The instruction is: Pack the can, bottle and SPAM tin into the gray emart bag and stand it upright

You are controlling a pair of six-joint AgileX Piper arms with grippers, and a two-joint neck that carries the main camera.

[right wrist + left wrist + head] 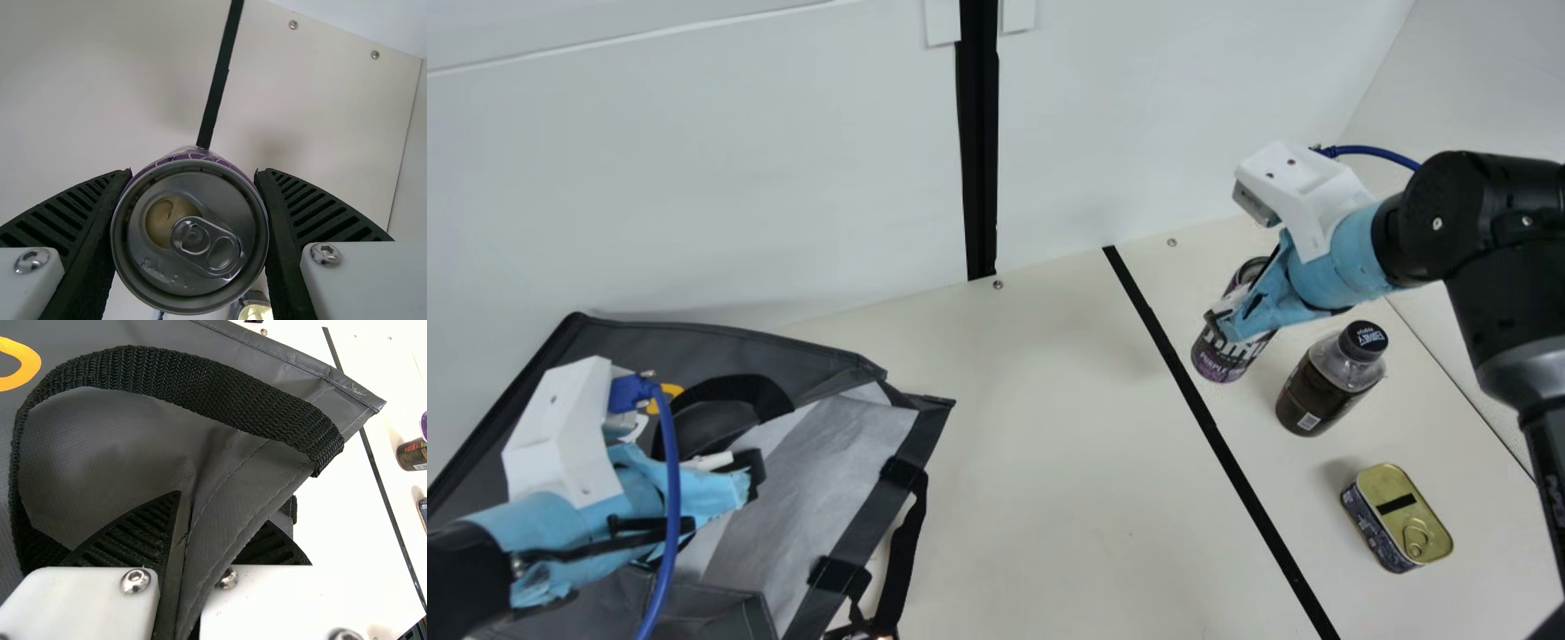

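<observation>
In the main view, my left gripper (pixel 749 476) is at the gray bag (pixel 831 444), which lies on its side with its mouth facing the middle of the table. The left wrist view has this gripper (pixel 208 530) shut on a fold of the bag's rim (pixel 230 513), beside a black handle loop. My right gripper (pixel 1221 325) is around the upper part of the purple-and-black can (pixel 1216 357). In the right wrist view the gripper (pixel 192 177) presses both fingers against the can (pixel 190 253). The dark bottle (pixel 1320 391) stands beside it, and the SPAM tin (pixel 1400 517) rests nearer the front.
A black strip (pixel 1214 436) runs along the table (pixel 1040 462) between the bag and the three items. One bag strap (pixel 903 551) hangs out over the tabletop. White panels (pixel 720 178) rise behind the table's back edge.
</observation>
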